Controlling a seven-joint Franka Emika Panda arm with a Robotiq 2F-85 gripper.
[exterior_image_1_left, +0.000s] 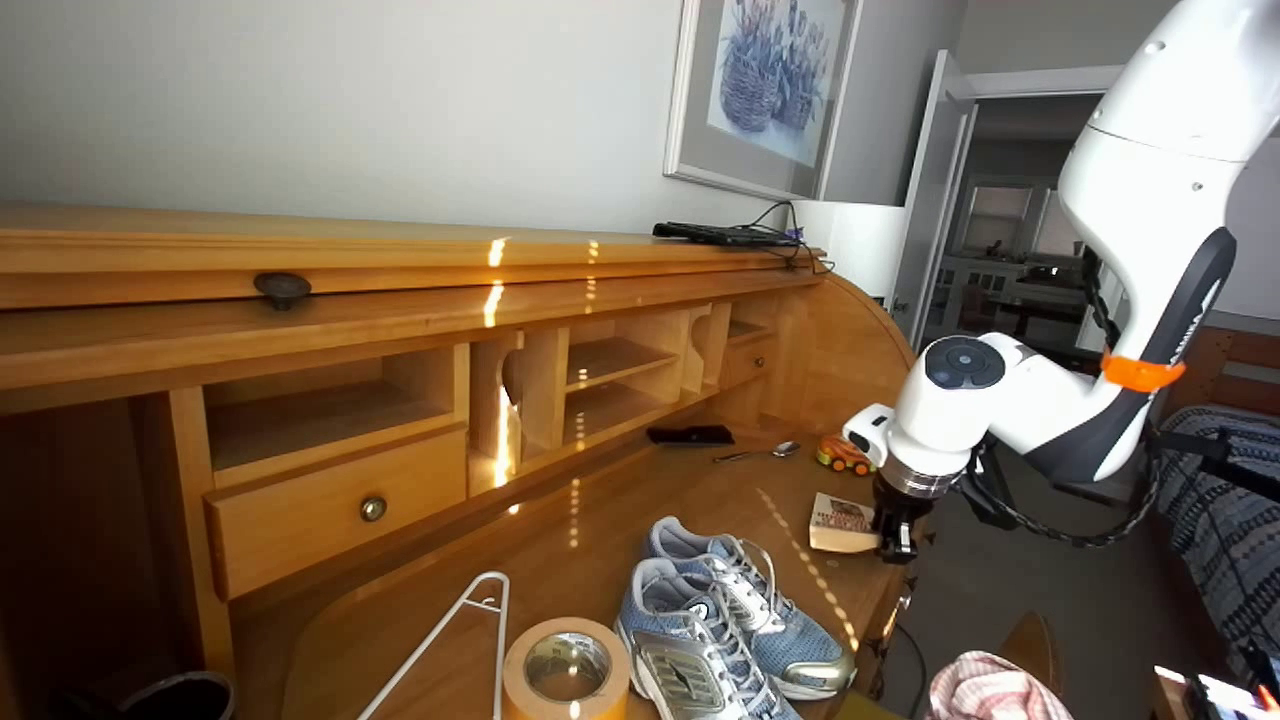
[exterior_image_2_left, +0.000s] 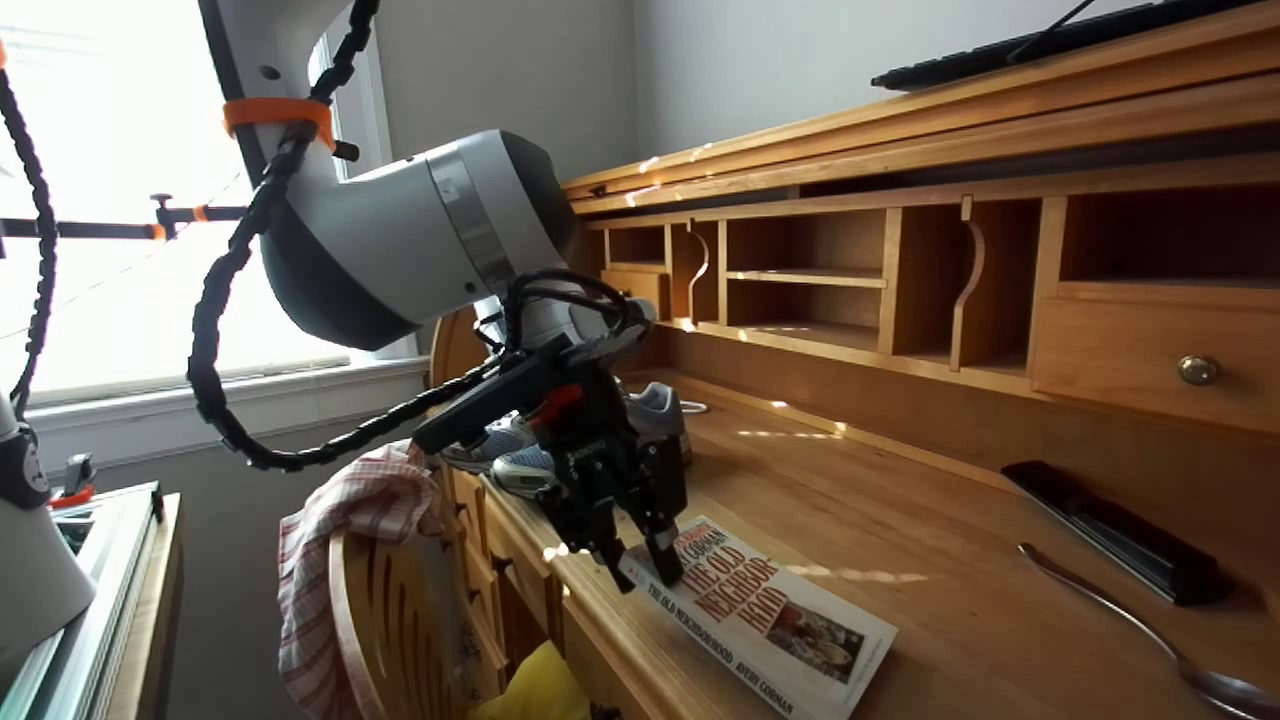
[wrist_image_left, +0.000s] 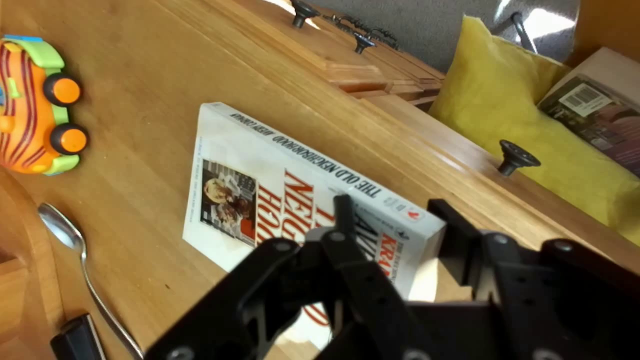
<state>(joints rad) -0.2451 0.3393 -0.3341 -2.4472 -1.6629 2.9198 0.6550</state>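
Observation:
A white paperback book (wrist_image_left: 272, 167) with red lettering and a small photo lies near the desk's front edge, its spine towards that edge. In both exterior views my gripper (exterior_image_2_left: 645, 578) reaches down to one end of the book (exterior_image_2_left: 745, 605). The wrist view has the gripper (wrist_image_left: 393, 205) part closed around the lower spine corner. One finger (wrist_image_left: 344, 212) rests over the cover, and the book's corner partly covers the other finger (wrist_image_left: 457, 240). The corner fills the space between the fingertips, so the jaws look shut on the book. Contact under the book is hidden.
An orange toy car (wrist_image_left: 35, 110), a spoon (wrist_image_left: 92, 285) and a black object (exterior_image_2_left: 1120, 530) lie beyond the book. Sneakers (exterior_image_1_left: 720, 610), a tape roll (exterior_image_1_left: 568, 665) and a white hanger (exterior_image_1_left: 503, 640) stand farther along the desk. Below its edge are drawer knobs (wrist_image_left: 517, 157) and a yellow cushion (wrist_image_left: 525, 120).

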